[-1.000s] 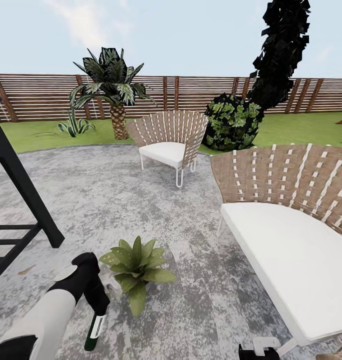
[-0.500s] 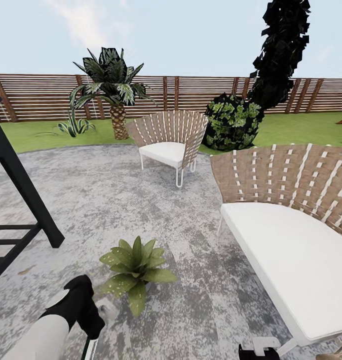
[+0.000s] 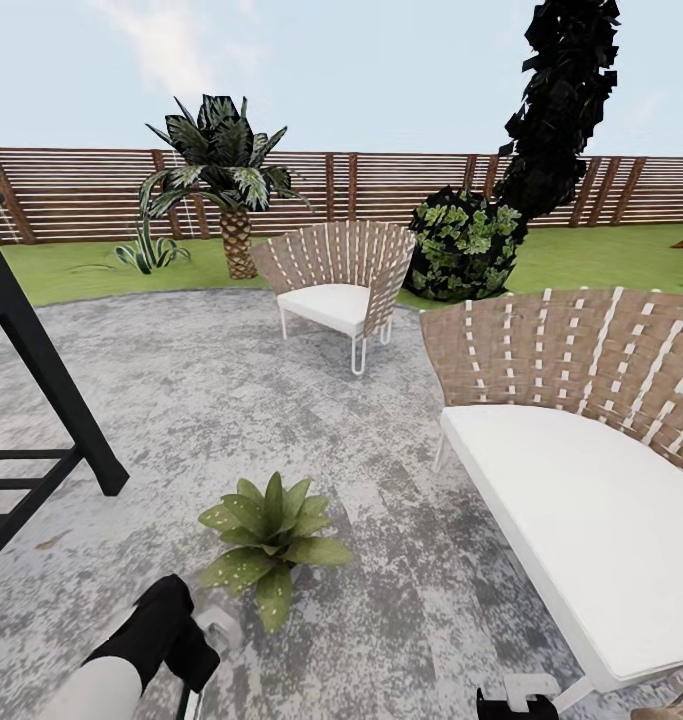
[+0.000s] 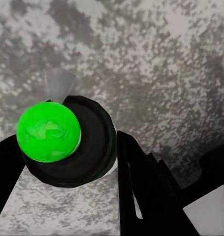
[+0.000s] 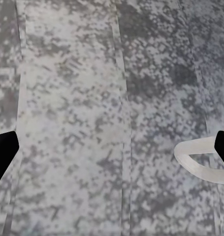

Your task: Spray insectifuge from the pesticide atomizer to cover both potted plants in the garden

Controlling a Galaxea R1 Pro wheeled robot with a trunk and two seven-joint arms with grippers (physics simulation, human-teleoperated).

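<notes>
Glossily, round green-domed pesticide atomizer [image 4: 48, 131]

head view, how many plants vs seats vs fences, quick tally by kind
Potted plant on the patio: 1
Palm tree: 1
Striped agave: 1
Leafy bush: 1
Dark tall tree: 1
Woven chair: 1
Woven sofa: 1
Slatted wooden fence: 1
Total: 8

Left arm [image 3: 131, 655] low at the head view's lower left, its gripper [image 4: 67, 162] clamped, black fingers [image 4: 141, 191] flanking a held bottle's cap; right gripper [image 5: 112, 147] fingertips spread wide apart, pointing down.
</notes>
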